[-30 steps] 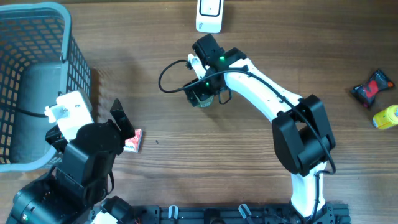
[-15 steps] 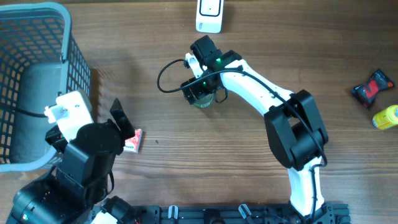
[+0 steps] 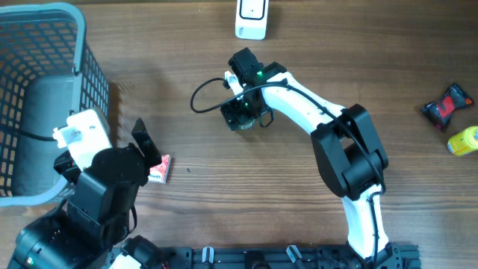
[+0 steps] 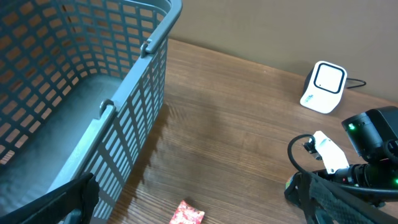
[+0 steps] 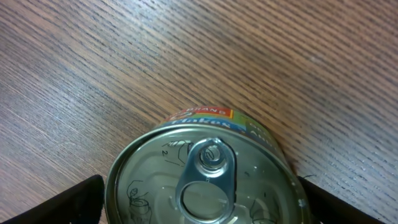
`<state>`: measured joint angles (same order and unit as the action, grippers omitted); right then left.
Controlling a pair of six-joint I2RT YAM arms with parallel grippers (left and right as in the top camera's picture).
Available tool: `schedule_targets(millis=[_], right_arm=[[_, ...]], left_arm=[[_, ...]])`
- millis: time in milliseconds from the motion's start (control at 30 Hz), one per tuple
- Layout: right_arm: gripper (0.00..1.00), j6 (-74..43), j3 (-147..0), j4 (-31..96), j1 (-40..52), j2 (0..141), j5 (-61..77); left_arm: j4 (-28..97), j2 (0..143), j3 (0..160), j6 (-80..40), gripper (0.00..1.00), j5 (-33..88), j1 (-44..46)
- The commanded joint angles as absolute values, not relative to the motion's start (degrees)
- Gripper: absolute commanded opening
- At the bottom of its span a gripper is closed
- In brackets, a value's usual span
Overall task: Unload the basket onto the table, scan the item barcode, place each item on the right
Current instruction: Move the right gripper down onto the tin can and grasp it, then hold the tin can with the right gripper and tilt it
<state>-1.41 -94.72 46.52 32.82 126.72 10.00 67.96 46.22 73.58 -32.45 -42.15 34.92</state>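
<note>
1. Overhead: the white barcode scanner (image 3: 252,19) stands at the far edge of the wooden worktop (image 3: 187,67). All places below are given relative to it.
2. The right arm (image 3: 314,112) is stretched to a spot just on the robot's side of the scanner, slightly to its left. The right tool (image 3: 240,113) points down there.
3. Right wrist: the tin can (image 5: 205,177) stands upright on the worktop, pull-tab lid (image 5: 208,171) up. A coloured label band shows on its far side. The can is near the scanner but not touching it.
4. The right tool is spread, with one finger (image 5: 81,199) on each side of the can, both just beside the rim. I can't tell whether either one touches it.
5. Left wrist: the left tool (image 4: 193,193) is spread wide with nothing between its fingers. It hangs over the worktop, well left of the scanner and on the robot's side.
6. A small red packet (image 3: 159,169) lies flat on the worktop below the left tool. It is left of the scanner and further toward the robot than the can.
7. A blue-grey mesh basket (image 3: 91,71) sits far left of the scanner, at the worktop's left edge.
8. A red-and-black packet (image 3: 447,104) and a yellow round item (image 3: 464,140) lie well right of the scanner, near each other.
</note>
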Motion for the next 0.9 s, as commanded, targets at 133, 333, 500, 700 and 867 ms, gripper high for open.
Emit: schedule_targets(millis=[133,333,500,700,867], right_arm=[[0.83,-1.56,-95.42,47.68,33.04,128.27,9.1],[0.91,-1.52,-95.42,48.64,33.04,128.27,4.16],[0.92,-1.52,-95.42,50.63,33.04,128.51,-4.6],[0.92,-1.69,-95.42,49.34,33.06,128.68,-1.58],[0.92,-3.51,-95.42,47.2,33.04,128.7,0.3]], left_arm=[[68.01,46.17,73.19,-33.28,1.0,-42.98,34.94],[68.03,46.17,73.19,-33.28,1.0,-42.96,34.94],[68.01,46.17,73.19,-33.28,1.0,-42.96,34.94],[68.03,46.17,73.19,-33.28,1.0,-42.96,34.94],[68.01,46.17,73.19,-33.28,1.0,-42.96,34.94]])
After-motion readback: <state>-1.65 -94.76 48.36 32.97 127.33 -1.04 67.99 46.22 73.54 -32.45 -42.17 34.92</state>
